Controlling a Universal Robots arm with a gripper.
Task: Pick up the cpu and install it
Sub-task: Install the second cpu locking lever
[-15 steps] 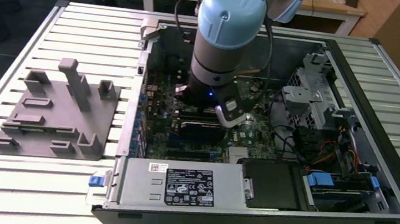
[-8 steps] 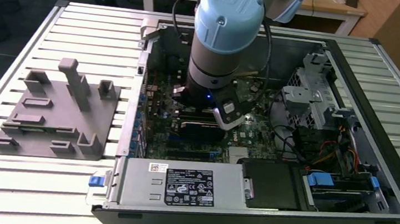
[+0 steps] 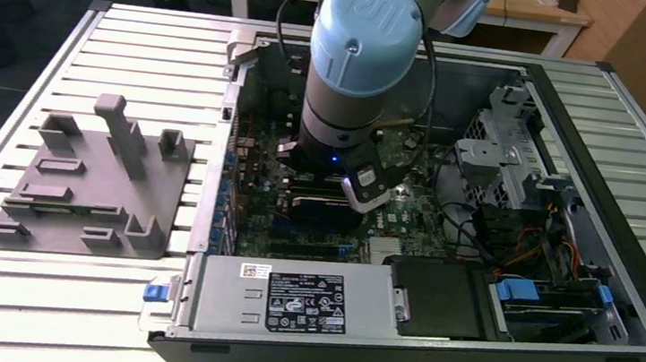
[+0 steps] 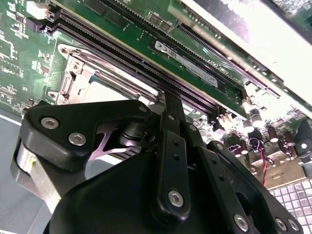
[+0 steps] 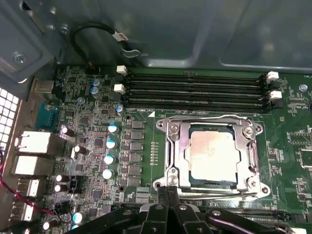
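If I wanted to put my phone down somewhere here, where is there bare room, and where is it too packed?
Bare room lies on the slatted table, behind the grey fixture block beside the computer case, and along the table's edge in front of that block. Inside the case it is crowded: the robot arm hangs over the motherboard, with the cpu in its socket, and cables and drive bays beside it.

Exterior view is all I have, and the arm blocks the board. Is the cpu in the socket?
Observer: Yes. In the first wrist view, the cpu lies flat inside the socket's metal frame.
Operator: Where's the end effector?
Observer: The end effector has its tip at the frame's edge, off the cpu.
Operator: What's next to the socket?
Observer: Memory slots run along the side of the frame away from the end effector.
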